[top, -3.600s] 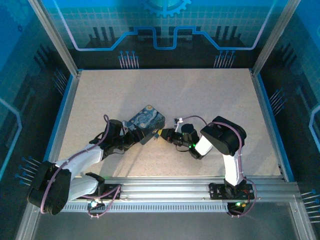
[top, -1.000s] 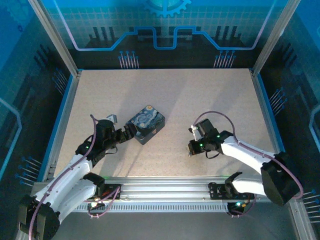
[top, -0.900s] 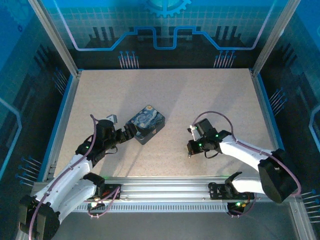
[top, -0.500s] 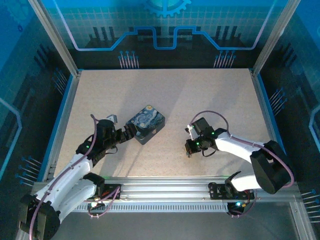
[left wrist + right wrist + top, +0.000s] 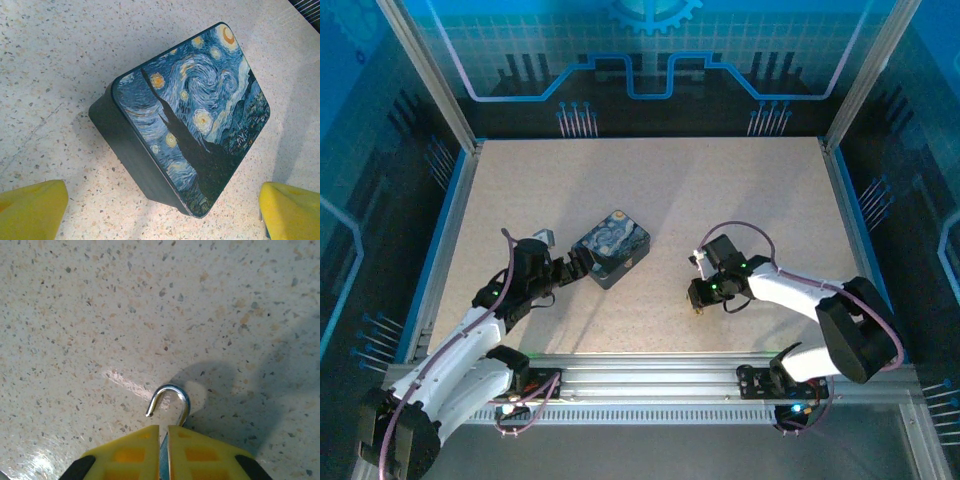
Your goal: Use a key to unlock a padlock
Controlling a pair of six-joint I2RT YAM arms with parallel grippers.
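In the right wrist view my right gripper [image 5: 163, 432] is shut on the padlock [image 5: 186, 407]. Its silvery shackle sticks out past the yellow fingertips [image 5: 130, 450], swung open with its free end hanging loose just above the table. The lock's body is a thin bluish strip hidden between the pads. From above, the right gripper [image 5: 698, 300] points down at the table right of centre. My left gripper [image 5: 575, 265] is open at the near corner of the night-sky box [image 5: 612, 247], its yellow pads [image 5: 30, 207] either side of that corner without touching. The key is out of view.
The night-sky box [image 5: 190, 115] lies closed on the speckled table [image 5: 740, 200], left of centre. Blue rails run along the table's left edge and its right edge [image 5: 856, 240]. The metal rail [image 5: 650, 372] carrying the arm bases runs along the near edge.
3.6 s ago both grippers met at the box's near-right corner. The right arm has since carried the padlock away to the right, then edged slightly left. The left gripper backed off a little.
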